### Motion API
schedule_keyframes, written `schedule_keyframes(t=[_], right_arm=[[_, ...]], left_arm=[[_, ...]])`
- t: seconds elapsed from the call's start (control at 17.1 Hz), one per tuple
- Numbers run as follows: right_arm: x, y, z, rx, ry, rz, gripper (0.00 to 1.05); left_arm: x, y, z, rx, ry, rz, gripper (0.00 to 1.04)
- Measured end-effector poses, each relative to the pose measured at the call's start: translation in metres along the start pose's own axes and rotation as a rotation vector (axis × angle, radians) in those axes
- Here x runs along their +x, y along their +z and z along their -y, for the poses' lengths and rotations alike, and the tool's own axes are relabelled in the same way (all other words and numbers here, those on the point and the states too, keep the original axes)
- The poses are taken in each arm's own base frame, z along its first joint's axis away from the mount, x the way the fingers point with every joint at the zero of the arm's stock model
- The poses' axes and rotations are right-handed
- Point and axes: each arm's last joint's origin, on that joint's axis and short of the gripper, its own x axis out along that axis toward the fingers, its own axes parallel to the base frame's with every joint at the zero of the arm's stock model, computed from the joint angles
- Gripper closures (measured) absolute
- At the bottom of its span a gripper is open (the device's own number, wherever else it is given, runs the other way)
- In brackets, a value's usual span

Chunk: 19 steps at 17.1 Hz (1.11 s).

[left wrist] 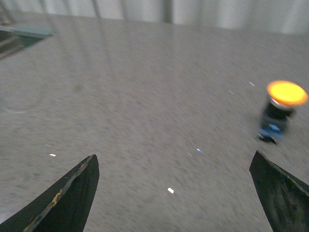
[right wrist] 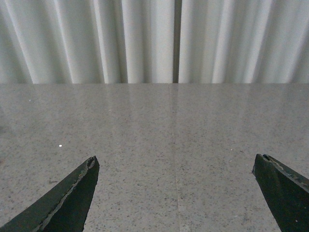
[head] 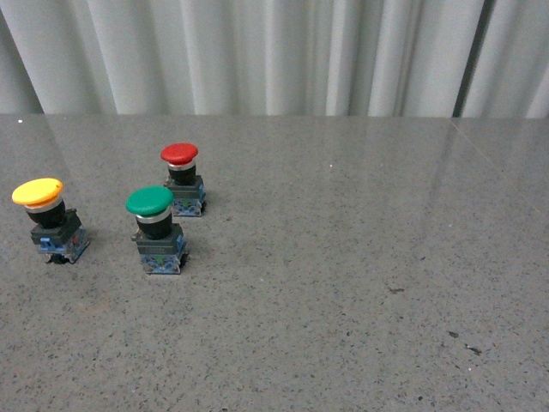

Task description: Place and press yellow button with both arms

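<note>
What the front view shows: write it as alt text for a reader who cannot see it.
Three push-buttons stand on the left of a grey speckled table: the yellow button furthest left, the green button right of it, the red button behind the green. A pale curtain hangs behind.

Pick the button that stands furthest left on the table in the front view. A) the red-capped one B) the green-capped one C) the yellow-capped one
C: the yellow button sits near the picture's left edge, with the green button and the red button both to its right.
</note>
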Motion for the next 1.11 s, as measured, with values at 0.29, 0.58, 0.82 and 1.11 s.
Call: schedule_keyframes(t=[0.29, 0.58, 0.82, 1.11], right_arm=[[0.0, 0.0, 0.0, 0.0, 0.002, 0.0, 0.07], [0.0, 0.0, 0.0, 0.0, 0.002, 0.0, 0.07], [0.0, 0.0, 0.0, 0.0, 0.002, 0.0, 0.07], [0.0, 0.0, 0.0, 0.0, 0.002, 0.0, 0.07]], left_arm=[[0.062, 0.08, -0.001, 0.007, -0.079, 0.146, 0.07], [0.162, 0.101, 0.057, 0.071, -0.312, -0.178, 0.07], [0.178, 0.069, 0.084, 0.13, -0.391, -0.372, 0.07], [0.171, 0.054, 0.094, 0.131, -0.424, -0.412, 0.07]])
